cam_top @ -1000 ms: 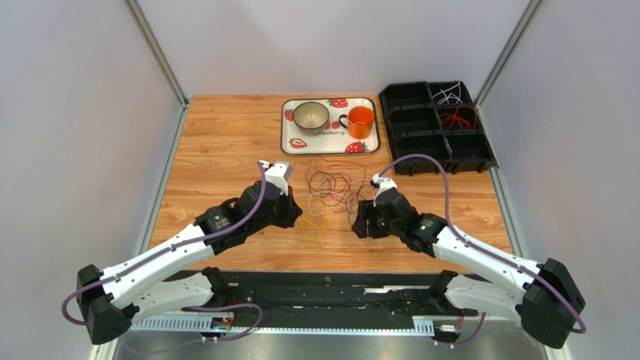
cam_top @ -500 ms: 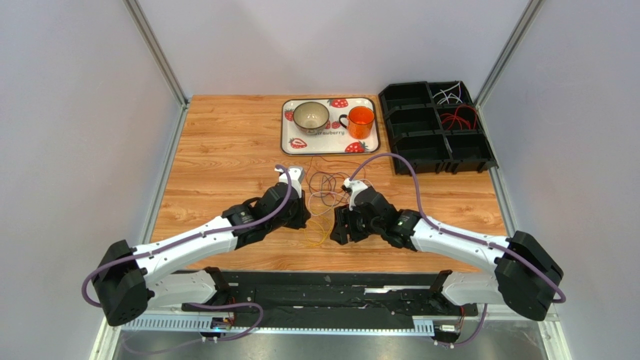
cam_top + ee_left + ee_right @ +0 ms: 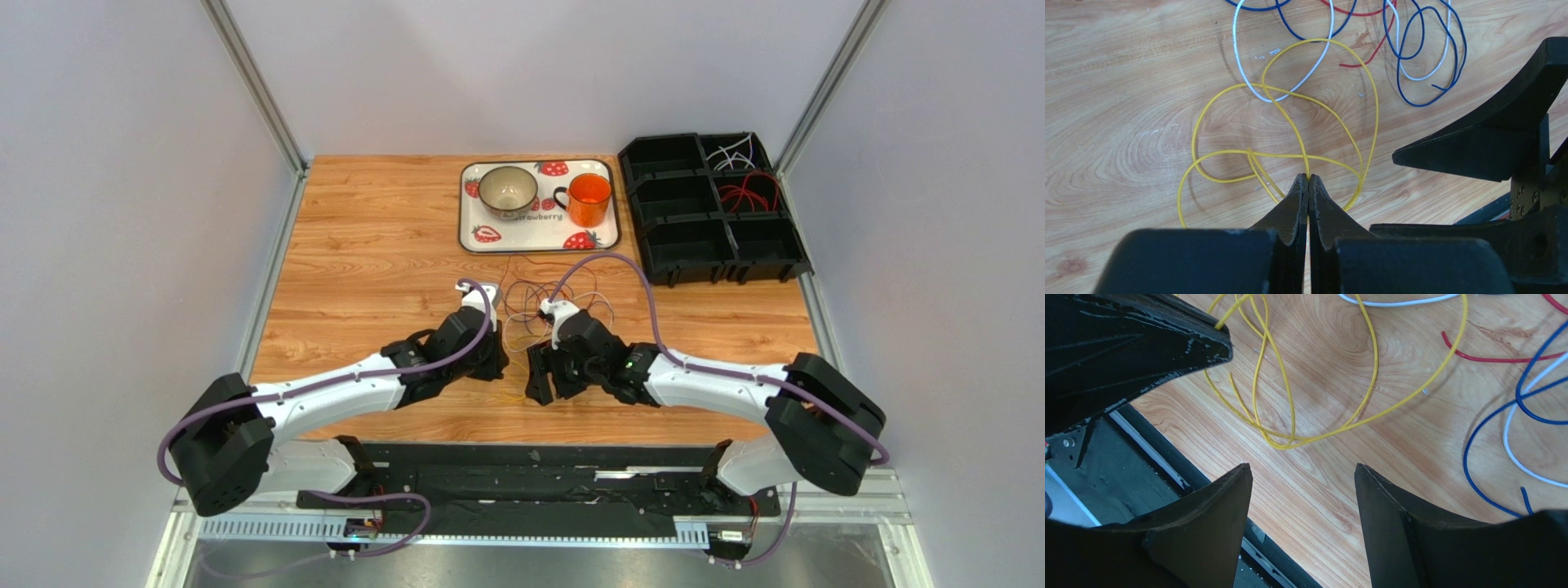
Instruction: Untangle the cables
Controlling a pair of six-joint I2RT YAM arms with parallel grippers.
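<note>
fig.: yellow cable (image 3: 1278, 155), looped on the wood table (image 3: 1118, 73) at the near edge of the tangle, btwn the two arms. a white cable (image 3: 1234, 43) crosses its far loop; blue cable (image 3: 1418, 105) & red cable (image 3: 1355, 64) lie beyond. left gripper (image 3: 1309, 179): jaws pinched on a yellow strand. right gripper (image 3: 1301, 471): jaws wide, empty, just beside the yellow loops. tip: you'd likely do best drawing the yellow toward you slowly & low; if white drags along, pin it w/ the right jaws.

Overhead view from behind, wrist views close, sharing yellow cable (image 3: 1278, 155)
</note>
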